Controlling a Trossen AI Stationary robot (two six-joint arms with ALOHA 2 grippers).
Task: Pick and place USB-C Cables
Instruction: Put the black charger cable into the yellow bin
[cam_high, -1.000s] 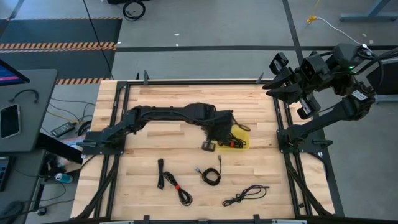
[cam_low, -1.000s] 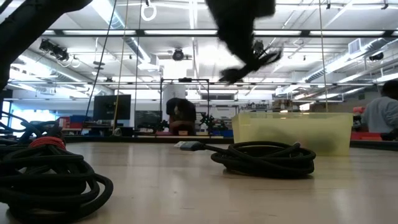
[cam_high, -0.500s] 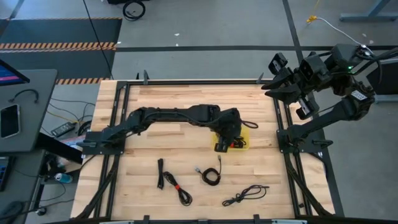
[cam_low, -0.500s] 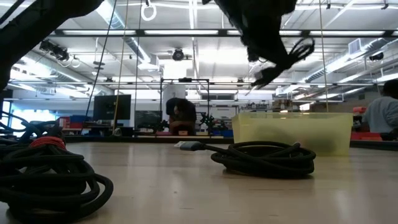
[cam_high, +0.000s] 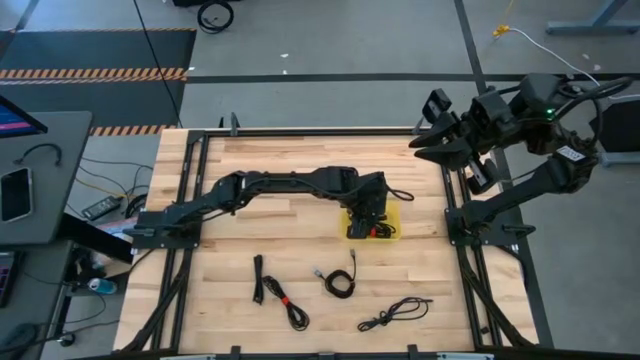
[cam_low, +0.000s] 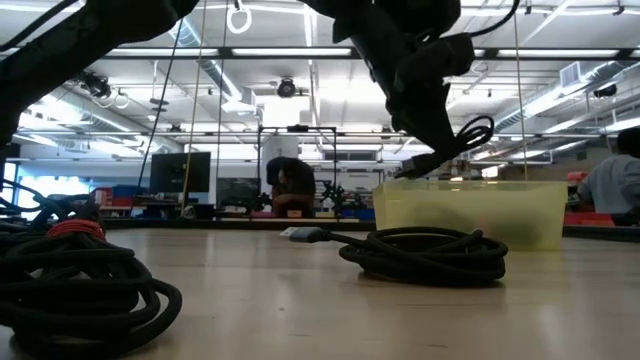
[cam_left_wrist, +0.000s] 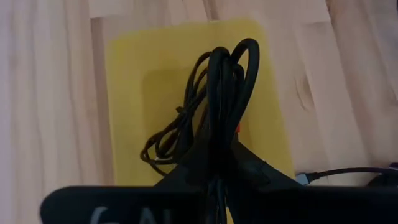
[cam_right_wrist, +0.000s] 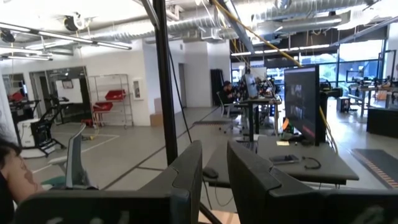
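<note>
This is an open industrial lab. Exposed ceiling ducts (cam_right_wrist: 292, 12) and monitor desks (cam_right_wrist: 298, 158) lie beyond the right gripper (cam_right_wrist: 214, 180). Strip lights (cam_low: 300, 52) hang overhead.

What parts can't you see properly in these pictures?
- High view: the left gripper covers most of the yellow bin, so its contents can't be counted.
- Left wrist view: the held cable hides part of the cable in the bin; the fingers hide where it is clamped.
- Low view: the bin's cloudy wall hides its inside, and the near cable bundle is cut off by the edge.
- Right gripper: raised off the table's corner.
</note>
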